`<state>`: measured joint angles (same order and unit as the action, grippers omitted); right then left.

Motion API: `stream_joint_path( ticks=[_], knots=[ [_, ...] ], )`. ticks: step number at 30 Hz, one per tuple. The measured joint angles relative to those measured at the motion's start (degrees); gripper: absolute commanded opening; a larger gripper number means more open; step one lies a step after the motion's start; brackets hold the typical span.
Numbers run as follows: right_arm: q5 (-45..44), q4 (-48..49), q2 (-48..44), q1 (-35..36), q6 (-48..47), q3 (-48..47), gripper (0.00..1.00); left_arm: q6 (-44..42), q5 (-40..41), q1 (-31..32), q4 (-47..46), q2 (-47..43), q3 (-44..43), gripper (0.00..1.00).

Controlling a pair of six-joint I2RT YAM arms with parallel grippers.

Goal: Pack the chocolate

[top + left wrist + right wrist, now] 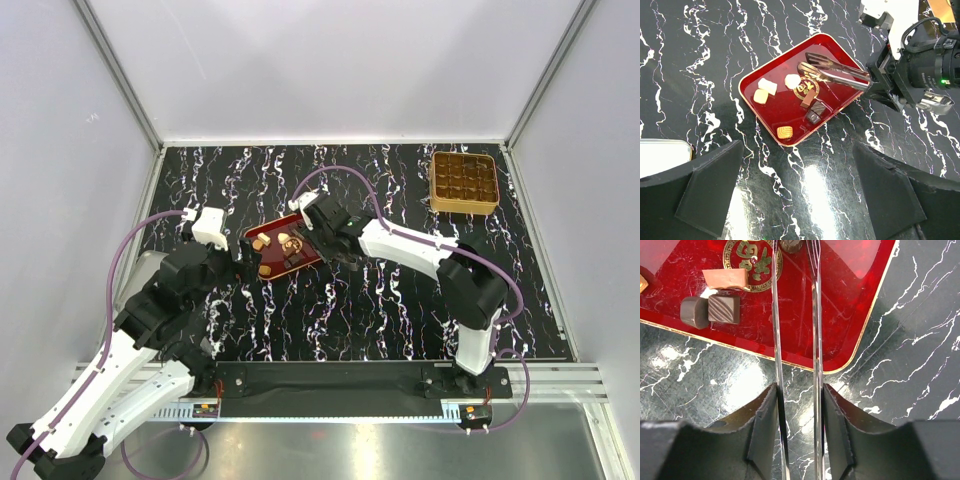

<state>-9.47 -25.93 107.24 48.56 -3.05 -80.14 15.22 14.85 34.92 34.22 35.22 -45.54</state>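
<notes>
Right tool grips tongs; tan chocolate lies crosswise to them; left tool wide

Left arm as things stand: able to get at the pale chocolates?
Likely yes: its fingers are open, the pale chocolates lie uncovered at the tray's near end, and the tongs sit farther off.

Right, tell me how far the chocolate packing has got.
Done: nothing I can confirm; the golden box is too small in view to tell whether any cell is filled. In hand: the right gripper is clamped on the tongs, their tips over the red tray. To do: several pieces of chocolate lie in that tray; the left gripper is open and holds nothing.
</notes>
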Motion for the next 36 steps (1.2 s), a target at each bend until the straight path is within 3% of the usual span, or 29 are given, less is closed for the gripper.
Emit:
stream_joint_path(
  ticks=[16,28,32,36],
  knots=[
    [-0.4,-1.3,-1.6,0.2,1.0,-0.2,0.38,0.0,0.0,0.0,0.0,-0.3,0.0,0.99],
    [-3.8,-6.2,-4.0,-0.9,1.9,-7.0,0.36,0.0,0.1,0.0,0.2,-0.6,0.0,0.99],
    [-4.9,-8.6,-5.0,-6.8,3.2,-7.5,0.36,0.0,0.1,0.0,0.2,-0.6,0.0,0.99],
    [-6.5,-10.2,-6.6,-17.9,4.6,-7.6,0.37,0.0,0.1,0.0,0.2,-0.6,0.0,0.99]
  ],
)
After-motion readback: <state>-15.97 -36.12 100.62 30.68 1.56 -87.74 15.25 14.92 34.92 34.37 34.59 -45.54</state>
